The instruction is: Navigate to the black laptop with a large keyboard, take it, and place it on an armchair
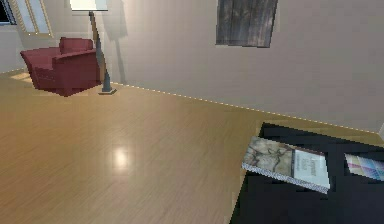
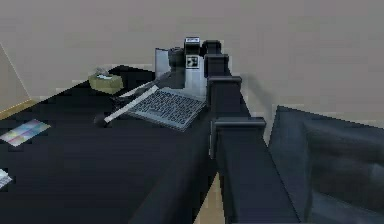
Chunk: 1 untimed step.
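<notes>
An open laptop (image 2: 168, 106) with a wide grey keyboard lies on the black table (image 2: 70, 170) in the arm side view, its screen upright behind it. The dark arm (image 2: 240, 150) rises from the bottom edge to the laptop's far right corner. The gripper (image 2: 111, 108) reaches left from the white marker squares (image 2: 192, 48), and its thin fingers (image 2: 128, 106) lie along the laptop's left edge. I cannot tell whether it holds anything. A red armchair (image 1: 60, 65) stands far off at the forward view's top left.
A floor lamp (image 1: 98, 50) stands beside the red armchair, with wide bare wood floor (image 1: 120, 140) before it. A magazine (image 1: 286, 164) and a card (image 1: 364, 167) lie on the black table (image 1: 300, 205). A small olive box (image 2: 100, 82) and a dark grey upholstered seat (image 2: 335, 160) show in the arm side view.
</notes>
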### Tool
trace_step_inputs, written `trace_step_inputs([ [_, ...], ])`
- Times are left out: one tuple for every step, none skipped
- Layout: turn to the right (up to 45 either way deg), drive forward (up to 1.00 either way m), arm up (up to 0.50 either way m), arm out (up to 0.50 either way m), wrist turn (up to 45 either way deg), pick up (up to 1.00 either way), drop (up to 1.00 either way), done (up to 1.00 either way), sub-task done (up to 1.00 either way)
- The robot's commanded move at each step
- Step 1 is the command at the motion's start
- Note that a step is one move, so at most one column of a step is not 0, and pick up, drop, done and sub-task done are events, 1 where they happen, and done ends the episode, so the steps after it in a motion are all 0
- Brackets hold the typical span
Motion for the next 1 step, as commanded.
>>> trace_step_inputs([
  [0.0, 0.0, 0.0, 0.0, 45.0, 0.0, 0.0, 0.0, 0.0],
])
